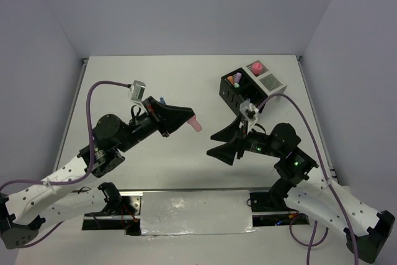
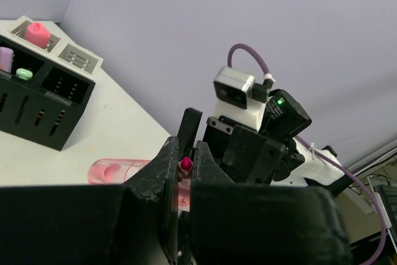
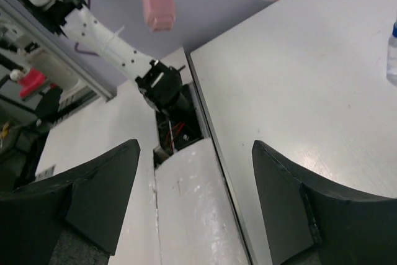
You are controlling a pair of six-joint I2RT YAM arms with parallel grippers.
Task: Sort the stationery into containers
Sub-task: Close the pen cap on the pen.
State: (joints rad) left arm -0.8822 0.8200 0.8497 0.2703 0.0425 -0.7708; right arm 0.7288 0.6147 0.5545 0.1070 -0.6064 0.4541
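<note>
The left gripper (image 2: 186,156) pinches a pink highlighter (image 1: 195,125) above mid-table; the right gripper (image 1: 219,144) gapes empty. Several pieces (image 1: 235,80) already sit in the black box (image 1: 229,97) and white box (image 1: 273,83); a bottle (image 3: 392,54) lies unsorted.

The right claw (image 3: 195,159) gapes wide at the bottom of the frame, over the white surface (image 3: 298,79). A pink item (image 3: 156,1) hangs at top centre. A clear bottle (image 3: 392,54) shows at the right edge.

Probably a robotics lab: a white table (image 1: 155,85) boxed in by plain grey walls (image 1: 186,4).
</note>
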